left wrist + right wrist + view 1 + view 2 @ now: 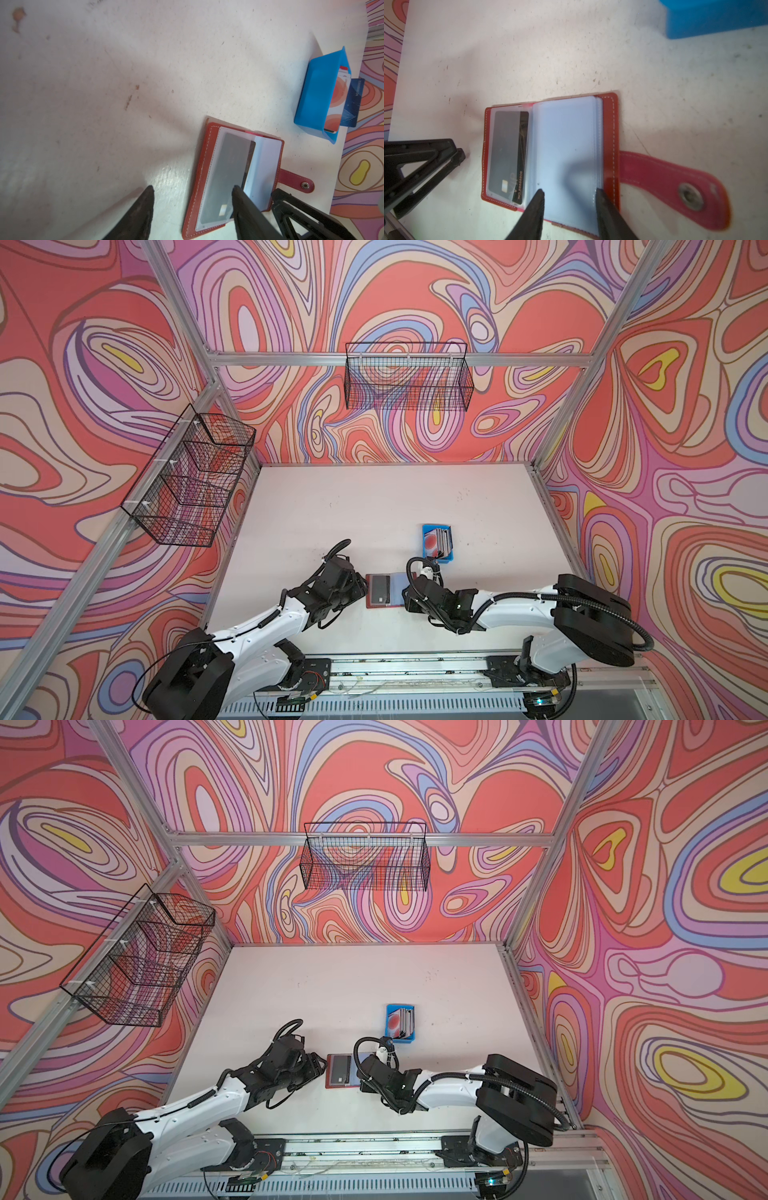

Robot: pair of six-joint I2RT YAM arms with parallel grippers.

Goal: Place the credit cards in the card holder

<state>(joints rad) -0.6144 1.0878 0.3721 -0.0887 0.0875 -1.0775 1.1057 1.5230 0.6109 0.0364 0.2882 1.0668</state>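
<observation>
The red card holder (376, 603) (333, 1085) lies open on the table between both arms. A dark card (508, 153) (226, 174) sits in its left clear sleeve. The right-hand sleeves (566, 149) look light blue, and the snap strap (675, 187) lies flat beside them. My left gripper (192, 191) is open, one finger over the dark card and the other on bare table. My right gripper (570, 192) is open over the light blue page, a fingertip near each of its side edges. More credit cards (436, 541) (340, 97) stand in a blue tray (428, 531) (390, 1009).
The blue tray (315, 93) stands just behind the holder, near my right wrist. Black wire baskets hang on the back wall (407, 377) and the left wall (191, 481). A metal rail (415, 668) runs along the table's front edge.
</observation>
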